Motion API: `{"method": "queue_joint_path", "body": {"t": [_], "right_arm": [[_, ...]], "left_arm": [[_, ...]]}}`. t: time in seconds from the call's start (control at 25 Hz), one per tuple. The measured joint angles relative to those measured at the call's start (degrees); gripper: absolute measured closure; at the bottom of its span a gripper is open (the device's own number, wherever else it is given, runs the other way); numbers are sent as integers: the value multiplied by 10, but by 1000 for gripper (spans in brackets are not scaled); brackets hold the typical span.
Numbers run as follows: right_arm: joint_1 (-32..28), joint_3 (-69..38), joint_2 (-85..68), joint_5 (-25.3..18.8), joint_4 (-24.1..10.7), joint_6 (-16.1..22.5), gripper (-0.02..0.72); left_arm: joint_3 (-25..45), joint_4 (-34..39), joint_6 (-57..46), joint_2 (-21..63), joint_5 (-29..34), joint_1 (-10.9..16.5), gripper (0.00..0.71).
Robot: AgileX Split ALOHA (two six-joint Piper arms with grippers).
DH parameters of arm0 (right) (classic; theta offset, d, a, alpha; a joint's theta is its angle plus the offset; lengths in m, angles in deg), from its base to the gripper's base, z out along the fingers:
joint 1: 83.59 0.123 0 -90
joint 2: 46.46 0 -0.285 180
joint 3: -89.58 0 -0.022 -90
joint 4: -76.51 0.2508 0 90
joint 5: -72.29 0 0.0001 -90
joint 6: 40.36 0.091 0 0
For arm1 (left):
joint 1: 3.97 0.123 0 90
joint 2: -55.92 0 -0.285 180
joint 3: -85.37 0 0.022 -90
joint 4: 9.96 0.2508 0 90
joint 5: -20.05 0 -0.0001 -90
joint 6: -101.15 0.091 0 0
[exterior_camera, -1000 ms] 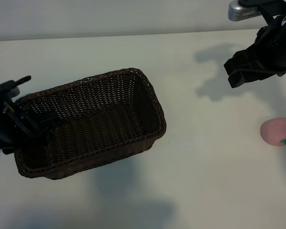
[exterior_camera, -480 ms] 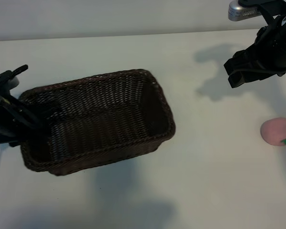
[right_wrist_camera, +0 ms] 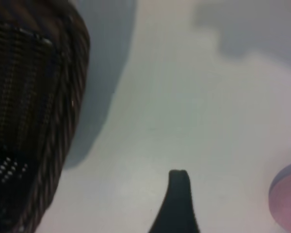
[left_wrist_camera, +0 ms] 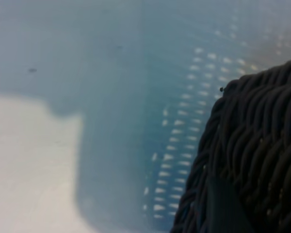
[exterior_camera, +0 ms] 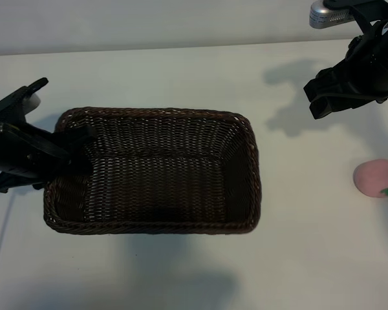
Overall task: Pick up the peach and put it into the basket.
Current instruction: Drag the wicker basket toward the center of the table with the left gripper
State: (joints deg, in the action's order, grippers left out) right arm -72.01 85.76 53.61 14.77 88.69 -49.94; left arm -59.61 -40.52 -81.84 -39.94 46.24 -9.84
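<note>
The left end effector point(exterior_camera: 68, 152) sits at the basket's point(exterior_camera: 155, 171) left short end, one finger reaching over the braided rim into the basket and the rest of the black arm outside it, so it is clamped on that end wall. In the left wrist view the dark weave point(left_wrist_camera: 252, 160) fills one corner close to the lens, with the pale table point(left_wrist_camera: 34, 165) beyond it. The basket lies with its long sides running across the exterior view, its opening facing up and nothing visible inside.

The right end effector point(exterior_camera: 323, 97) hangs above the table point(exterior_camera: 181, 71) near the upper right of the exterior view, its fingers apart and holding nothing; its shadow falls on the table just beside it. One dark fingertip point(right_wrist_camera: 178, 182) shows in the right wrist view, with the basket's corner on one side and a pink edge of the peach point(right_wrist_camera: 288, 199) on the other.

The peach point(exterior_camera: 377, 178) rests on the table at the right edge of the exterior view, well apart from the basket and below the right end effector, its small green mark showing.
</note>
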Motion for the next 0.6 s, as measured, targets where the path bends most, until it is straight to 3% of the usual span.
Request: {"method": "queue_joint_path", "body": {"t": [0.16, 0.48, 0.6], "right_arm": [[0, 0, 0, 0, 0, 0, 108], [0, 0, 0, -1, 0, 0, 108], [0, 0, 0, -1, 0, 0, 108]], "left_arm": [[3, -54, 47, 0, 0, 7, 378], [3, -198, 207, 0, 36, 85, 378], [3, -216, 233, 0, 38, 91, 378]]}}
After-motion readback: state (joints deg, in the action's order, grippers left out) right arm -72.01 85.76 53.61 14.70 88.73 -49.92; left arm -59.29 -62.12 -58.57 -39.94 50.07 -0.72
